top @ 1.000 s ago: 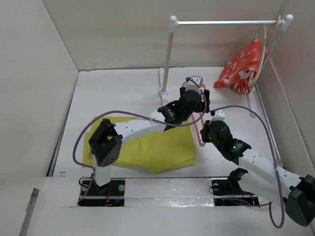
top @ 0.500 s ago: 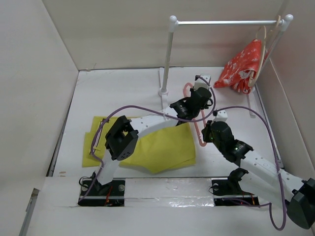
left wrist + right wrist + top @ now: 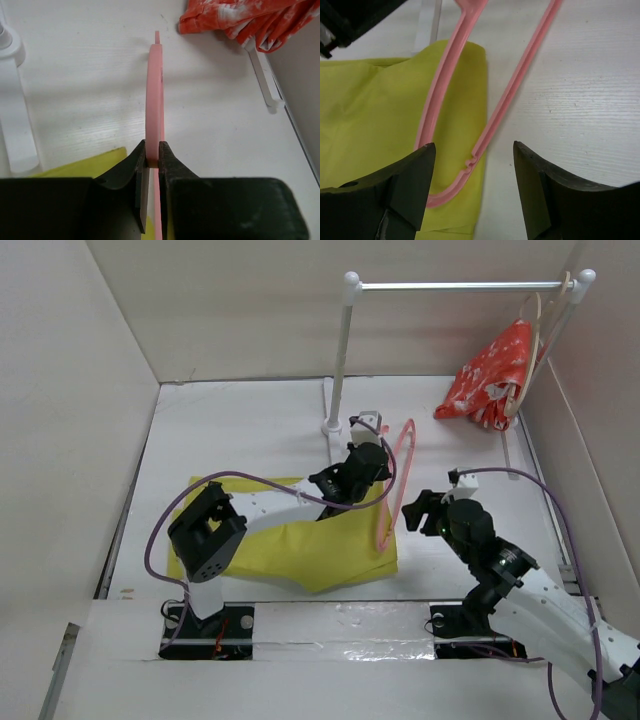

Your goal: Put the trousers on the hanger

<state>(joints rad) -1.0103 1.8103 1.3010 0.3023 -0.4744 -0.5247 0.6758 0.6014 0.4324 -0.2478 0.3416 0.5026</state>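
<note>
The pink hanger (image 3: 396,485) stands on edge, its lower end over the right edge of the mustard-yellow trousers (image 3: 300,540), which lie flat on the table. My left gripper (image 3: 383,468) is shut on the hanger's frame; in the left wrist view the fingers (image 3: 170,160) pinch the thin pink hanger (image 3: 155,90) edge-on. My right gripper (image 3: 413,512) stands open just right of the hanger and touches nothing. In the right wrist view the hanger (image 3: 505,100) and the trousers (image 3: 370,125) lie beyond my open right gripper (image 3: 472,150).
A white clothes rack (image 3: 340,350) stands at the back, its rail (image 3: 460,285) running to the right. A red white-patterned garment (image 3: 495,370) hangs on a beige hanger (image 3: 535,350) at the rail's right end. Cardboard walls close in three sides.
The left gripper shut on the hanger. The right gripper let go of it, opened and drew back.
</note>
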